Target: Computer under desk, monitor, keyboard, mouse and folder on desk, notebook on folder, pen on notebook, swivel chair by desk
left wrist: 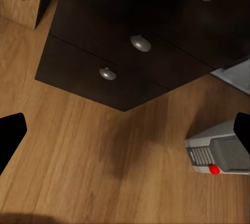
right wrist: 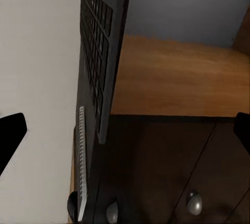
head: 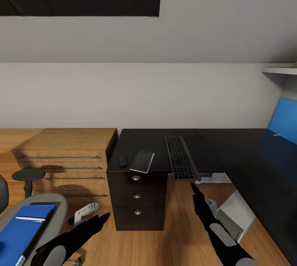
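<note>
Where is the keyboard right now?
In the head view, the keyboard lies on the desk, its near end overhanging the front edge, right of the notebook above the drawers.

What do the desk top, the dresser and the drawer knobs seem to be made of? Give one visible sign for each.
Desk top: looks like glossy black laminate or lacquered board; it shows a faint sheen and the blue panel's reflection.
Dresser: light wood or wood veneer, matte; grain lines run across its top and fronts.
Drawer knobs: probably brushed or polished metal; round, silver-grey, with bright highlights.
</note>
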{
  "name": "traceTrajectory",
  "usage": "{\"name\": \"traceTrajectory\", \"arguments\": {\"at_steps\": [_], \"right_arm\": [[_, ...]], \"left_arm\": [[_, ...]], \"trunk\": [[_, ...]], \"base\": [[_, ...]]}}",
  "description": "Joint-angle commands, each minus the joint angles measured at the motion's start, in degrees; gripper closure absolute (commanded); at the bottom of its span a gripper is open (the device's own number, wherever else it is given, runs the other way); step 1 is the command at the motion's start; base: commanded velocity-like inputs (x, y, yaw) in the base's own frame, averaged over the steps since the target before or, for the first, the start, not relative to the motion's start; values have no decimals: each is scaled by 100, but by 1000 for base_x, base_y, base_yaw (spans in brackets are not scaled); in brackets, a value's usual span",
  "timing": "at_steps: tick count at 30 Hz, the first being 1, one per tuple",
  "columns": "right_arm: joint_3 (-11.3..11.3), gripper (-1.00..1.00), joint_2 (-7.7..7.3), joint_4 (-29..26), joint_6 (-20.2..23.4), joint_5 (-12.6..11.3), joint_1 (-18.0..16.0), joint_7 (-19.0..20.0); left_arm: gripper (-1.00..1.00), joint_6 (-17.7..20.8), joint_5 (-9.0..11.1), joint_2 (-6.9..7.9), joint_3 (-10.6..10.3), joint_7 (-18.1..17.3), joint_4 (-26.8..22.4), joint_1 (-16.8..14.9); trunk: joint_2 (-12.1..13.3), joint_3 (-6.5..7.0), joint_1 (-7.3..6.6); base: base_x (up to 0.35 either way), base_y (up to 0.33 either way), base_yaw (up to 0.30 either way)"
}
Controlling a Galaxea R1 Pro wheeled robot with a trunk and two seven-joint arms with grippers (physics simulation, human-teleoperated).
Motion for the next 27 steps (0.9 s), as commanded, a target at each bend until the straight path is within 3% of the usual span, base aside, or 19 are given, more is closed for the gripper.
{"name": "traceTrajectory", "arguments": {"at_steps": [1,4,13,27], "right_arm": [[41,-100,-10,2,1,-77,-5,20],[40,-100,-14,-1,14,-94,-5,20],[33,-100,-16,-4,6,-95,-5,26],[33,-100,-16,-5,3,-94,-5,29]], "left_arm": [[-100,4,61,3,-9,57,-7,-4],[-100,-1,62,2,-9,57,-7,-4],[-100,4,62,6,-9,58,-7,-4],[-100,5,62,10,-9,57,-7,-4]], "trunk": [[-43,-24,22],[-164,-78,88],[-164,-78,88],[-164,-78,88]], "base": [[3,0,0],[1,0,0],[0,0,0],[126,0,0]]}}
